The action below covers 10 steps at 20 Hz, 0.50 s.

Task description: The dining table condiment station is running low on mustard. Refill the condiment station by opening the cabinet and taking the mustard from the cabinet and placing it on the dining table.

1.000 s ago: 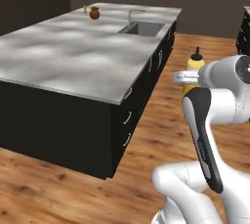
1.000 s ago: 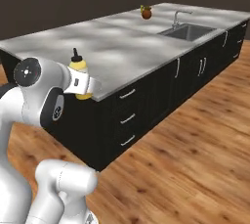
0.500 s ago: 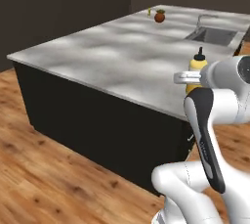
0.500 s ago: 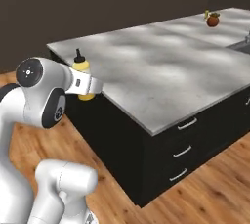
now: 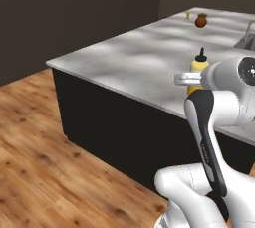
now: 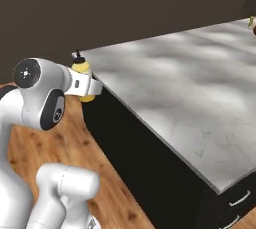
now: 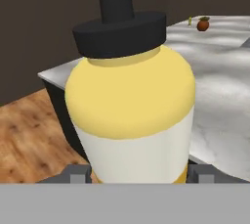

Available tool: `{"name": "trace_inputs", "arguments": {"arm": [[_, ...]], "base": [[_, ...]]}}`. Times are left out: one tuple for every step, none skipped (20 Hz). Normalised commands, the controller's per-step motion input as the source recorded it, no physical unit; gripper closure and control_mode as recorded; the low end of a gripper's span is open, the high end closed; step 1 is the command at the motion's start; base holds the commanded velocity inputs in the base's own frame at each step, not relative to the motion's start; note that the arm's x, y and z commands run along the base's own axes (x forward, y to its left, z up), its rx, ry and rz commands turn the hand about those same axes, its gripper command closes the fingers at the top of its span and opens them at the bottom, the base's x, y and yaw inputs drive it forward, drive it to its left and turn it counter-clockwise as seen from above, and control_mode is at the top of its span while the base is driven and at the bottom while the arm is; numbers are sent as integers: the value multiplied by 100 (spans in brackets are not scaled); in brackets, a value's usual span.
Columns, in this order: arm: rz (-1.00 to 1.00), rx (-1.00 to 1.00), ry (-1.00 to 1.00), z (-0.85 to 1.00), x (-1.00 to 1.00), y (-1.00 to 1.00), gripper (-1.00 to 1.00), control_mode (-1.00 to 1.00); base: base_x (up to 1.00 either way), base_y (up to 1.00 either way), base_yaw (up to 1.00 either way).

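The claw (image 7: 139, 174) is closed on the mustard (image 7: 131, 100), its two dark tips pressed to the lower sides of the bottle near the bottom of the hand view. In the left base view the bottle stands upright at right of centre, held in the air off the near edge of the marble dining bench (image 5: 134, 62). It is probably light, smooth and somewhat squeezable, so a grip low on its broad body seems safer than the narrow nozzle.

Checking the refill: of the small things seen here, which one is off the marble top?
The mustard, yellow with a dark nozzle, upright in the tool. The round brown-orange fruit rests far back on the dining table.
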Motion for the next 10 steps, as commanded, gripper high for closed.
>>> {"name": "trace_inputs", "arguments": {"arm": [[0, 0, 0, 0, 0, 0, 100, 100], [0, 0, 0, 0, 0, 0, 100, 100], [0, 0, 0, 0, 0, 0, 100, 100], [0, 0, 0, 0, 0, 0, 100, 100], [0, 0, 0, 0, 0, 0, 100, 100], [0, 0, 0, 0, 0, 0, 100, 100], [0, 0, 0, 0, 0, 0, 100, 100], [0, 0, 0, 0, 0, 0, 100, 100], [0, 0, 0, 0, 0, 0, 100, 100], [0, 0, 0, 0, 0, 0, 100, 100]], "base": [[100, 100, 0], [100, 100, 0], [100, 100, 0], [100, 100, 0], [100, 100, -1], [100, 100, -5], [100, 100, -11], [100, 100, -16], [100, 100, -20], [100, 100, -25]]}}
